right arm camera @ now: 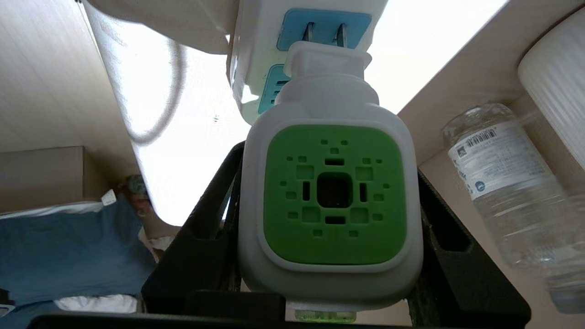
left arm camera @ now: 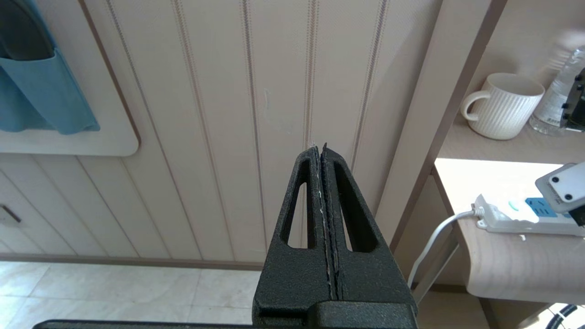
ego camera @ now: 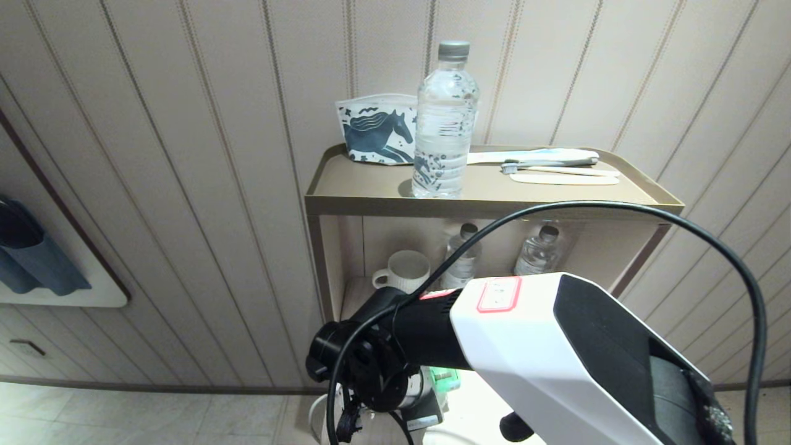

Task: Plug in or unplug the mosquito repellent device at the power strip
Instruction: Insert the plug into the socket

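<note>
- The shelf unit (ego camera: 488, 204) stood against the panelled wall (ego camera: 185, 185), and we judged that its lower shelf (left arm camera: 502, 246) served as the working level, since the power strip (left arm camera: 512, 218) lay there near the front edge with its grey-white cord (left arm camera: 434, 242) dropping over the side.
- Our right arm (ego camera: 556, 352) reached in under the top tray, covering most of the lower shelf in the head view; a glimpse of green (ego camera: 446, 377) showed just below it.
- The water bottle (ego camera: 445, 117) on the top tray stood upright, capped and looked nearly full of clear water; beside it leaned a horse-print pouch (ego camera: 377, 133), contents hidden from us.
- Two smaller bottles (ego camera: 537, 250) stood at the back of the middle shelf, both capped; the one close to the right wrist camera (right arm camera: 507, 192) held clear water.
- The ribbed white mug (left arm camera: 502, 106) sat upright near them; we could not see inside it.
- The right gripper (right arm camera: 329, 205) was clamped on the mosquito repellent device (right arm camera: 333, 196), one finger on each flank, green vented face towards the wrist. We judged this side grip was meant to keep the prongs (right arm camera: 325, 34) square to the socket panel (right arm camera: 320, 27); they were at the slots with bare metal showing, so not fully seated.
- The device's liquid bottle (right arm camera: 325, 315) showed only as a green sliver, level unreadable.
- The left gripper (left arm camera: 323, 214) hung parked beside the unit, fingers pressed together on nothing.
</note>
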